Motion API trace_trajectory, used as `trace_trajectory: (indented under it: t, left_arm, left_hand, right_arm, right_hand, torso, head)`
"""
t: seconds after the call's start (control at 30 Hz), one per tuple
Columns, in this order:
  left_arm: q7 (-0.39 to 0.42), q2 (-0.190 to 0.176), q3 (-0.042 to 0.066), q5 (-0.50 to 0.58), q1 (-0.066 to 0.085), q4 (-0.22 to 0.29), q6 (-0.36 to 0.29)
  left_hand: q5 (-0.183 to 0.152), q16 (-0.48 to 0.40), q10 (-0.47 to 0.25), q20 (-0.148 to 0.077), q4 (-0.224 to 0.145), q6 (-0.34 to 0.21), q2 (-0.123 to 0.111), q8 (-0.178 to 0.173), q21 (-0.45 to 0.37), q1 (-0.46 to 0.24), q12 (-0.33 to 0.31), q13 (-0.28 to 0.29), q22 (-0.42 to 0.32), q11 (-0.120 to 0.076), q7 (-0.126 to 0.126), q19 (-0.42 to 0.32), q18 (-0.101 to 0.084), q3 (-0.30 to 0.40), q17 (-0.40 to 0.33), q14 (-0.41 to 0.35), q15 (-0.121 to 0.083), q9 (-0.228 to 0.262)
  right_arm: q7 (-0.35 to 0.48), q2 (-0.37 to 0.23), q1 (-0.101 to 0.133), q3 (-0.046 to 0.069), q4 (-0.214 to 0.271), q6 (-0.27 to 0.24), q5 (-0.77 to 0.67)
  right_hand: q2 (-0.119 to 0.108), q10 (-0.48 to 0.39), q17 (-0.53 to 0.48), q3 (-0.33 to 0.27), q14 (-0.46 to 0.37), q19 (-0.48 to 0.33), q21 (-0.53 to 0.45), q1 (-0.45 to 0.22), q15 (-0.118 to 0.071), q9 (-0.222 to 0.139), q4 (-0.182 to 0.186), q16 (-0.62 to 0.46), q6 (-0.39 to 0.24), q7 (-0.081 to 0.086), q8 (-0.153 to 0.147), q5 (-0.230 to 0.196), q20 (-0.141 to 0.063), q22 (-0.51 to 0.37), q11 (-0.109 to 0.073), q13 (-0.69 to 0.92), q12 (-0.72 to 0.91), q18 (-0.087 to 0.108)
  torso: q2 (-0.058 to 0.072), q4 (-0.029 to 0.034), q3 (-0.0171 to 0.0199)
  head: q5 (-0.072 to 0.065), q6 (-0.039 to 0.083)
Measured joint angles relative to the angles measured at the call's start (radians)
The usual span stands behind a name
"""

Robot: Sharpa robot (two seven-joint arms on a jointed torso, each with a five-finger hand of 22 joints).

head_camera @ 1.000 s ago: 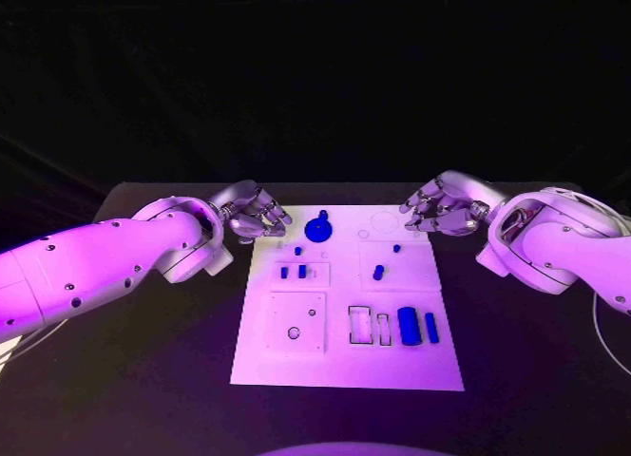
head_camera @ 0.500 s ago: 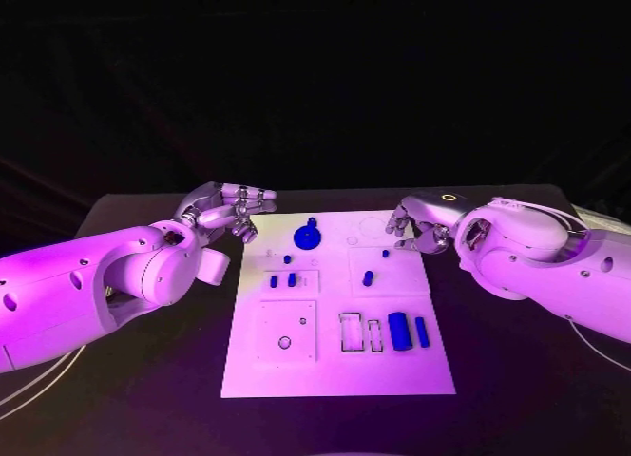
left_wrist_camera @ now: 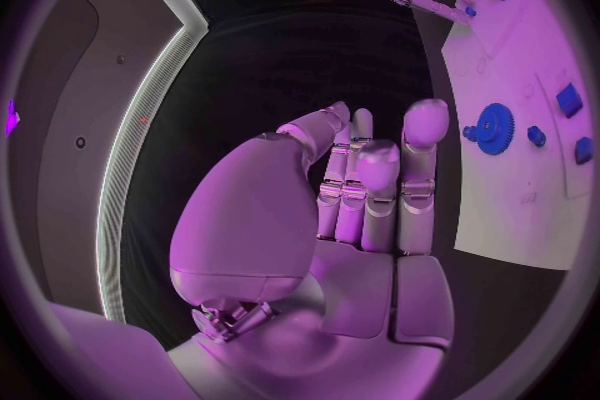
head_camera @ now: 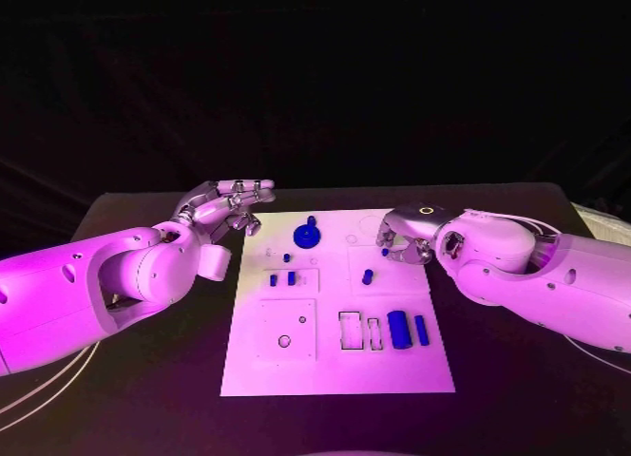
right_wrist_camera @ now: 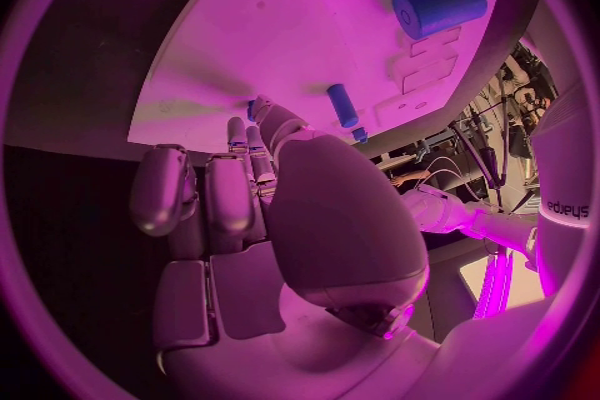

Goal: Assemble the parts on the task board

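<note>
Head view, task board (head_camera: 398, 372) between robot hands, left (head_camera: 231, 206) released, right (head_camera: 402, 237) unclear.

both hands (head_camera: 235, 204) (head_camera: 402, 237) empty, fingers loosely curled.

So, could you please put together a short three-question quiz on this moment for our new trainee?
1. True or false: the left hand holds the blue gear.
2. Which hand is over the task board? A) left B) right C) neither
3. Fill in: the large blue cylinder lies on the board's ____ half, nearer the robot's right arm.

Key:
1. False; it holds nothing, beside the board.
2. B; the right hand is over the board's far right part.
3. Right.
</note>
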Motion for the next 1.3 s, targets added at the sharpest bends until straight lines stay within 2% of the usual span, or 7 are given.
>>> trace_trajectory:
  t: [0.2,0.3,0.53,0.73,0.87,1.07,1.3]
  left_arm:
    - [0.007,-0.002,0.000,0.015,0.000,0.000,0.006]
    - [0.008,-0.003,0.000,0.019,0.000,0.000,0.007]
    - [0.009,-0.004,0.000,0.024,0.000,0.000,0.011]
    - [0.009,-0.005,0.000,0.026,0.000,0.000,0.012]
    - [0.008,-0.005,0.000,0.027,0.000,0.000,0.013]
    - [0.008,-0.005,0.000,0.027,0.000,-0.002,0.013]
    - [0.006,-0.004,0.000,0.028,0.000,-0.004,0.015]
  left_hand:
    - [0.000,0.000,-0.003,0.000,0.000,0.000,0.000,0.000,-0.006,0.000,0.000,0.001,-0.003,0.003,0.000,0.000,0.000,0.000,-0.002,-0.007,0.000,0.000]
    - [0.000,0.000,-0.003,0.000,0.000,0.000,0.000,0.000,-0.006,0.000,0.000,0.001,-0.003,0.003,0.000,0.000,0.000,0.000,-0.002,-0.007,0.000,0.000]
    - [0.000,0.000,-0.003,-0.004,-0.003,0.000,0.000,0.000,-0.010,0.000,0.000,0.001,-0.006,0.003,0.000,-0.004,0.000,-0.003,-0.006,-0.007,0.000,0.000]
    - [0.000,0.000,-0.003,0.000,-0.003,0.000,0.000,0.000,-0.010,0.000,0.004,0.002,-0.008,0.003,0.000,-0.007,0.000,-0.003,-0.007,-0.007,0.000,0.000]
    - [0.000,0.000,-0.003,0.000,-0.003,0.000,0.000,0.000,-0.010,0.000,0.004,0.002,-0.008,0.003,0.000,-0.007,0.000,-0.003,-0.007,-0.007,0.000,0.000]
    - [0.000,0.000,-0.003,0.000,-0.003,0.000,0.000,0.000,-0.018,0.000,0.004,0.002,-0.011,0.003,0.000,-0.007,0.000,-0.003,-0.010,-0.007,0.000,0.000]
    - [0.000,-0.005,-0.004,0.000,-0.007,0.000,0.000,0.004,-0.023,0.000,0.004,0.003,-0.014,0.004,0.000,-0.007,0.000,-0.007,-0.013,-0.011,0.003,0.000]
  right_arm:
    - [0.000,0.010,-0.005,0.000,-0.007,0.019,-0.009]
    - [0.000,0.015,-0.007,0.001,-0.011,0.026,-0.012]
    - [0.000,0.025,-0.009,0.005,-0.022,0.033,-0.020]
    - [-0.005,0.031,-0.014,0.007,-0.025,0.032,-0.036]
    - [-0.008,0.031,-0.017,0.007,-0.023,0.025,-0.049]
    - [-0.011,0.023,-0.023,0.003,-0.013,-0.001,-0.065]
    - [-0.016,0.000,-0.029,0.002,0.015,-0.040,-0.069]
  right_hand:
    - [0.000,0.007,0.000,0.029,0.003,0.000,-0.002,0.000,-0.003,0.000,-0.007,0.000,0.010,-0.009,0.000,0.000,0.000,-0.001,-0.001,-0.021,0.000,0.000]
    - [0.000,0.024,0.000,0.043,0.003,0.000,-0.002,0.000,-0.003,0.002,-0.010,0.000,0.024,-0.009,0.000,0.000,0.000,-0.001,0.002,-0.028,0.000,0.000]
    - [0.000,0.066,0.010,0.078,0.003,0.000,-0.002,0.000,-0.003,0.011,-0.022,0.000,0.057,-0.010,0.009,-0.017,0.000,0.009,-0.005,-0.041,0.008,0.000]
    - [0.011,0.099,0.019,0.125,0.003,0.010,0.007,0.011,-0.003,0.020,-0.055,0.006,0.076,-0.007,0.014,-0.048,-0.002,0.023,-0.001,-0.050,0.008,0.000]
    - [0.015,0.109,0.023,0.168,0.003,0.019,0.019,0.015,-0.003,0.025,-0.080,0.006,0.084,-0.009,0.014,-0.058,0.000,0.038,0.009,-0.056,0.004,0.000]
    - [0.015,0.120,0.025,0.234,0.003,0.026,0.032,0.015,-0.003,0.030,-0.111,0.010,0.091,-0.002,0.013,-0.066,0.000,0.057,0.020,-0.063,-0.008,0.000]
    - [0.012,0.122,0.025,0.252,0.003,0.029,0.036,0.000,-0.003,0.034,-0.120,0.010,0.092,-0.001,0.013,-0.066,0.003,0.064,0.022,-0.063,-0.011,0.000]
  torso:
    - [0.000,-0.0002,0.0002]
    - [-0.001,-0.0004,0.0002]
    - [-0.001,-0.0004,0.0002]
    - [-0.002,-0.0004,0.0004]
    - [-0.002,-0.0004,0.0006]
    - [-0.002,-0.0004,0.0008]
    - [-0.002,-0.0011,0.0006]
  head:
    - [0.002,-0.002]
    - [0.003,-0.003]
    - [0.004,-0.005]
    - [0.004,-0.010]
    - [0.004,-0.011]
    - [0.002,-0.012]
    - [0.000,-0.013]
